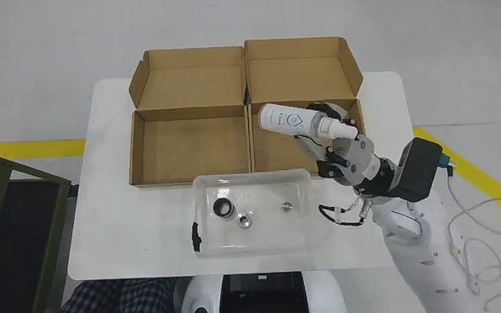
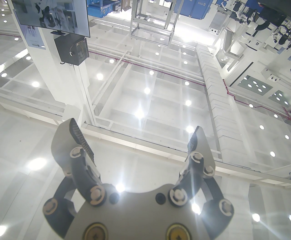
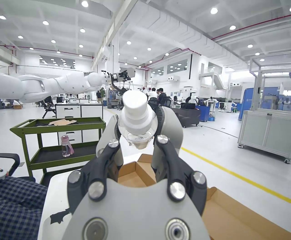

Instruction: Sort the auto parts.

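Right gripper (image 1: 327, 140) jaws pinch white spray bottle (image 1: 287, 119) near its cap, bottle held above right cardboard box (image 1: 273, 154); left gripper (image 2: 134, 126) jaws spread wide, facing ceiling; clear tray (image 1: 300, 228) near the boxes on surface (image 1: 116, 162) holds black ring (image 1: 223, 210), metal nut (image 1: 246, 219).

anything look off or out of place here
The right gripper holds a white spray bottle on its side above the right cardboard box. It looks odd next to the small parts in the clear tray. The left gripper is open and points up at the ceiling.
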### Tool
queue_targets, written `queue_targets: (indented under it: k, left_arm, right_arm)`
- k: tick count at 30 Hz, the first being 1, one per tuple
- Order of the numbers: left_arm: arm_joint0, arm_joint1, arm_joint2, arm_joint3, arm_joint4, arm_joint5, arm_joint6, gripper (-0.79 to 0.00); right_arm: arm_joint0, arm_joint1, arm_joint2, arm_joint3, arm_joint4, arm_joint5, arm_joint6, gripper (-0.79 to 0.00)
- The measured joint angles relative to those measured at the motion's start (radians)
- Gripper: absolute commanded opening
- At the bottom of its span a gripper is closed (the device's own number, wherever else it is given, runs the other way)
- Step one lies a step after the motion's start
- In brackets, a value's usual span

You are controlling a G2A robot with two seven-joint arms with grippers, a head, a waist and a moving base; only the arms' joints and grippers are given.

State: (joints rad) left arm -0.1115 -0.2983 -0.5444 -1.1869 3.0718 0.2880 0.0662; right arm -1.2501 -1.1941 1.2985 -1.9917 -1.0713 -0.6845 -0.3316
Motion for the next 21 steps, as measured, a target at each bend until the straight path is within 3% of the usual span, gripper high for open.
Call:
queue_targets:
  k: [21]
  left_arm:
    - [0.0,0.0,0.0,0.0,0.0,0.0,0.0,0.0]
  right_arm:
    - [0.006,-0.001,-0.035,0.026,-0.031,-0.052,0.037,-0.785]
